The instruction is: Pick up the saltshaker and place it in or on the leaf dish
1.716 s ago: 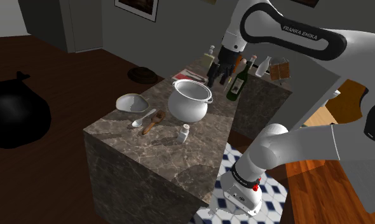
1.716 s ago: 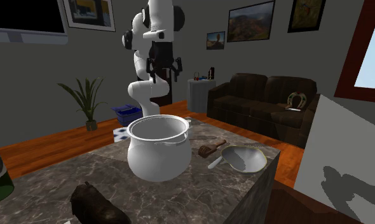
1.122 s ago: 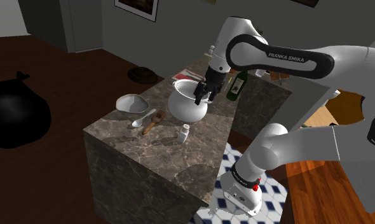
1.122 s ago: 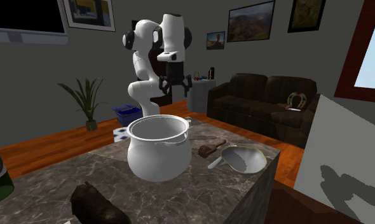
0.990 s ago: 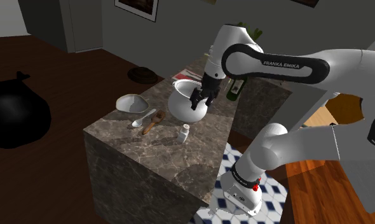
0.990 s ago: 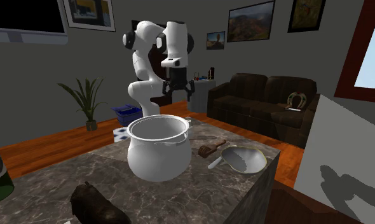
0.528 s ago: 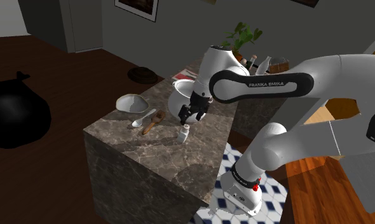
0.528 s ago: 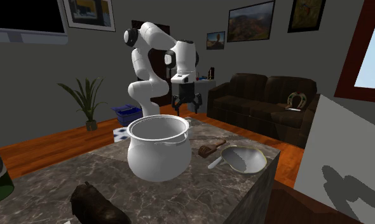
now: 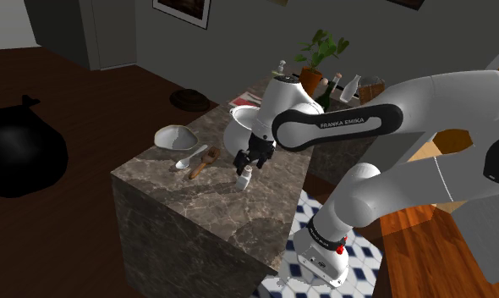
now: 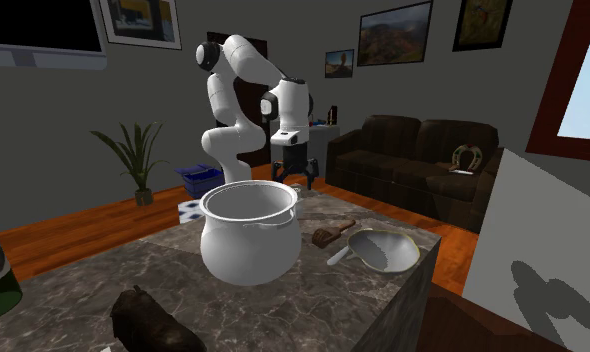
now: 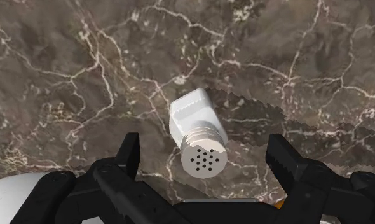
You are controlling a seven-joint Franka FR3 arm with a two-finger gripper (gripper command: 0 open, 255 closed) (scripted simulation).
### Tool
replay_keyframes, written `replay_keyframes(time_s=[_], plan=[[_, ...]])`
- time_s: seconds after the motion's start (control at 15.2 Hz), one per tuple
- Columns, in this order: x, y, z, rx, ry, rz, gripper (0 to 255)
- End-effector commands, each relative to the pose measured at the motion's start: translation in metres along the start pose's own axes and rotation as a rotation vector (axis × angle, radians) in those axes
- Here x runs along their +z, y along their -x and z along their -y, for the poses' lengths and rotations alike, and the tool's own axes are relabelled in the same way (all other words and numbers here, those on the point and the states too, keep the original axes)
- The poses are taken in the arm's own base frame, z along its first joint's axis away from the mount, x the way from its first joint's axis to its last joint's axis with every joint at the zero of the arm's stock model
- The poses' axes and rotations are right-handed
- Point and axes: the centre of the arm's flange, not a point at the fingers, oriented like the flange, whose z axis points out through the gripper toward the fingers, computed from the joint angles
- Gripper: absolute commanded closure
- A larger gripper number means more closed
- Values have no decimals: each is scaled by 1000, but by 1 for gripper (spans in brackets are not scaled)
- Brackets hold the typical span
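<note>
The saltshaker (image 11: 196, 124) is a small white bottle with a perforated cap, standing upright on the dark marble counter (image 11: 78, 63). My gripper (image 11: 204, 145) hangs open straight above it, a black finger (image 11: 129, 153) on each side, neither touching it. From the shoulder view, the gripper (image 9: 249, 161) sits just over the shaker (image 9: 244, 179) near the counter's right edge. The leaf dish (image 9: 175, 135), a pale shallow bowl, lies at the counter's left end, well apart from the shaker. In the second exterior view the gripper (image 10: 293, 178) is behind the pot and the dish (image 10: 383, 249) lies at the right.
A large white pot (image 9: 239, 134) stands just behind the gripper. A spoon (image 9: 185, 160) and a wooden brush (image 9: 202, 162) lie between the shaker and the dish. Bottles (image 9: 324, 87) crowd the counter's far end. A dark lump (image 10: 151, 321) lies near the second camera.
The arm swung down from high up on my side of the pot, passed in front of the pot, and lowered the open gripper over the saltshaker. Nothing on the counter has moved.
</note>
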Motion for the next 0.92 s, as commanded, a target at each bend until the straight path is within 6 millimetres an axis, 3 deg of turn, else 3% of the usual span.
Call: replay_keyframes(time_s=[0.0,0.33,0.4,0.86], plan=[[2,0,0,0,0,0,0],[2,0,0,0,0,0,0],[2,0,0,0,0,0,255],[2,0,0,0,0,0,255]])
